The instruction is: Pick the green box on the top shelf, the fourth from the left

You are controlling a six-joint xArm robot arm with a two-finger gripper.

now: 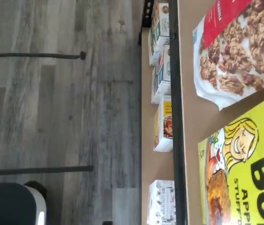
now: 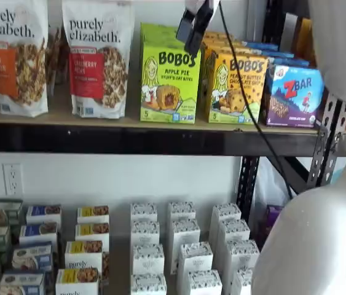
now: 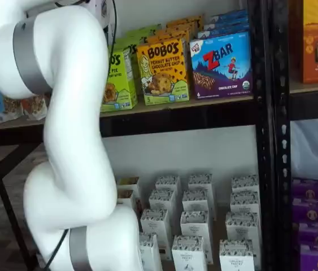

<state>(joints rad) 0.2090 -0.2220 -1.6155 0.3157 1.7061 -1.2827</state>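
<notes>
The green box [image 2: 168,80] stands upright on the top shelf [image 2: 129,140], lime-green with "BOBO'S APPLE PIE" and a blonde girl on its front. In a shelf view [image 3: 120,76] my arm covers its left part. The wrist view shows its front close up [image 1: 249,173], on the tan board [image 1: 188,117]. My gripper [image 2: 192,34] hangs from the view's top edge, in front of the green box's upper right corner. Its black fingers overlap, so no gap shows and I cannot tell its state. Nothing is in the fingers.
Two Purely Elizabeth granola bags [image 2: 96,55] stand left of the green box. A yellow-orange Bobo's carton [image 2: 237,86] and a blue Zbar box [image 2: 292,95] stand to its right. Several small boxes [image 2: 182,246] fill the lower shelf. My white arm [image 3: 62,141] and a cable [image 2: 240,92] cross the views.
</notes>
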